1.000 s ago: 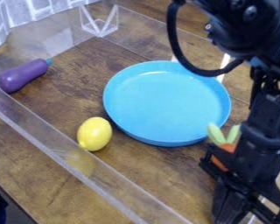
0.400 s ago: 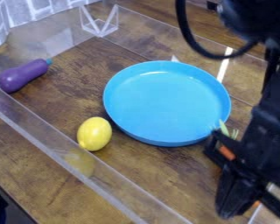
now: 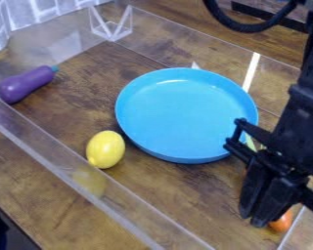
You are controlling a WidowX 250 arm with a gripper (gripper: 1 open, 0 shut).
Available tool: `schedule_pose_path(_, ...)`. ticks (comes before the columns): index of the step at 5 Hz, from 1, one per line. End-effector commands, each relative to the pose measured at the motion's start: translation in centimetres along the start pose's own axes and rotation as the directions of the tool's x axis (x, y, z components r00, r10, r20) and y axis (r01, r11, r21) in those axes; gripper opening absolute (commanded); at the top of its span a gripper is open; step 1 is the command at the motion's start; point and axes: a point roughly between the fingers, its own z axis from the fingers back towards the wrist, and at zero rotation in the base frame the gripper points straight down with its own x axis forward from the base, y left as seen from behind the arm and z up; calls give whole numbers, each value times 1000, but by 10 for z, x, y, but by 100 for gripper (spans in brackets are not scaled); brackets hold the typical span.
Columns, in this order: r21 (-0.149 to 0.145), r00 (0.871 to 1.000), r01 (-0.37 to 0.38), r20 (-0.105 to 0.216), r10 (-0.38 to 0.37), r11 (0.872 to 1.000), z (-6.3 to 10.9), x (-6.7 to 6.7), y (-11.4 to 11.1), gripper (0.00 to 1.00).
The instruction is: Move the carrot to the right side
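Lying partly behind the jaws is the carrot [image 3: 284, 222].

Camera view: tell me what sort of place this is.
Probably a robot test setup with a toy kitchen theme: a robot arm reaches over a wood-look surface, with a blue plate and a toy-like eggplant on it.

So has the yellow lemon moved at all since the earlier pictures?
No, the lemon has not moved: it sits in the same spot, just off the lower left edge of the blue plate.
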Motion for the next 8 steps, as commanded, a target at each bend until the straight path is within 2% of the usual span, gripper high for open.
schedule_pose_path(1,-43,994,-73,82,76,996,29,1,11,0)
schedule_pose_path(2,-63,988,-134,69,138,989,30,2,19,100)
schedule_pose_path(5,-52,991,-123,55,126,991,30,10,0,100)
schedule_pose_path(7,-24,994,-72,81,74,997,45,8,7,100)
schedule_pose_path(8,-20,993,-70,95,71,997,56,7,-3,100)
